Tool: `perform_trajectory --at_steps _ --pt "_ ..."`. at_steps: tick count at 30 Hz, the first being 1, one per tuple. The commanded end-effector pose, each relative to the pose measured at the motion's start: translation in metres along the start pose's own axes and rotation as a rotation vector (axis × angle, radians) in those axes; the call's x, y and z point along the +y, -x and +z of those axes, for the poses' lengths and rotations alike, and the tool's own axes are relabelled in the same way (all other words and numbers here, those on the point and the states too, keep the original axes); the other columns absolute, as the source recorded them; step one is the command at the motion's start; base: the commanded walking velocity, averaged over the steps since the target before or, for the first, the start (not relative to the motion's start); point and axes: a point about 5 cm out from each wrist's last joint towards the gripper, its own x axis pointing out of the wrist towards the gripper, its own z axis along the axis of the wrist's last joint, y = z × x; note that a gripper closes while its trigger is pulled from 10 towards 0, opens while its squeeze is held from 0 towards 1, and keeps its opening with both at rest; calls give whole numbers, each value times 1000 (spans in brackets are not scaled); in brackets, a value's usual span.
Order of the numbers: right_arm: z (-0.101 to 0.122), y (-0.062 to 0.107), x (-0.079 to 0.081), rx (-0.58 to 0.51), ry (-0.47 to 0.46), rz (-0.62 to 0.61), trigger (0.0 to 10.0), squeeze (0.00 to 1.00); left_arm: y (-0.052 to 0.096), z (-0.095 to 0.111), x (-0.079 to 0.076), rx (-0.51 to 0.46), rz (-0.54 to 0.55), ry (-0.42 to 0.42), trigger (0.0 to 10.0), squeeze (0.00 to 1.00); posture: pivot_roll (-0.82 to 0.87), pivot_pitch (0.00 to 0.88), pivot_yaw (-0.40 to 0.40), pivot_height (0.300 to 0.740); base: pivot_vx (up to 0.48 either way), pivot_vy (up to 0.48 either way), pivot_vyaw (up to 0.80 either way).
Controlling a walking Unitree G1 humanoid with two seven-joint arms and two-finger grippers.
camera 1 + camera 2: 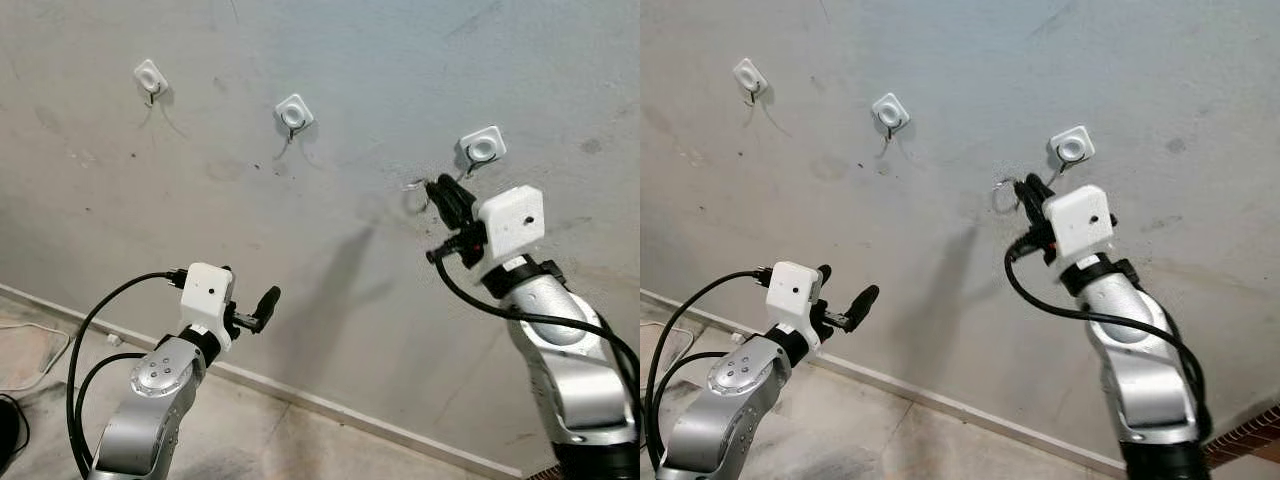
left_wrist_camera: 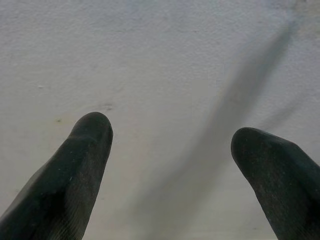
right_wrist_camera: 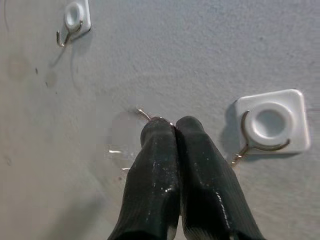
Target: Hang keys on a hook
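Note:
Three white square wall hooks sit in a row on the grey wall: left hook (image 1: 150, 76), middle hook (image 1: 293, 112), right hook (image 1: 482, 148). My right gripper (image 1: 437, 190) is raised close to the wall, just below and left of the right hook (image 3: 270, 122), and is shut on a thin metal key ring (image 1: 415, 195). The ring's wire (image 3: 144, 114) pokes out beside the pressed fingertips (image 3: 160, 132) and hangs apart from the hook. My left gripper (image 1: 268, 300) is held low, pointing at bare wall, its fingers (image 2: 85, 150) open and empty.
A white baseboard (image 1: 300, 398) runs along the foot of the wall above a tiled floor (image 1: 250, 440). A white cable (image 1: 40, 355) and a dark object (image 1: 8, 425) lie on the floor at the lower left.

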Motion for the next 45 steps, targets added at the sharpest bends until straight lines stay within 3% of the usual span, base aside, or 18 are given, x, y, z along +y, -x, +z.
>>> perform_trajectory --at_steps 1,2,11,17,20,23,39,45 --pt "1 -1 -4 2 35 6 10000 0 -2 3 -4 -6 -21 -8 10000 0 159 0 -22 740 0 0 0" --pt "3 -2 -5 5 101 42 10000 0 -3 4 -4 -8 -22 -8 10000 0 159 0 -22 740 0 0 0" --pt "7 -8 -13 -40 46 -50 10000 0 -2 3 -2 -8 -10 -9 10000 0 170 0 -27 740 0 0 0" --pt "11 -12 -18 -64 59 -97 10000 0 -1 3 -2 -6 -11 -9 10000 0 168 0 -26 740 0 0 0" --pt "15 -17 -31 -89 47 -209 10000 0 -2 4 -2 -6 -12 -11 10000 0 169 0 -26 740 0 0 0" --pt "14 -19 -35 -89 45 -244 10000 0 -3 4 -1 -6 -11 -11 10000 0 169 0 -26 740 0 0 0" --pt "8 -20 -39 -72 32 -294 10000 0 -3 4 -2 -7 -11 -10 10000 0 171 0 -28 740 0 0 0" --pt "-4 -8 -33 -32 -21 -309 10000 0 -4 5 -2 -11 -7 -10 10000 0 172 0 -28 740 0 0 0"
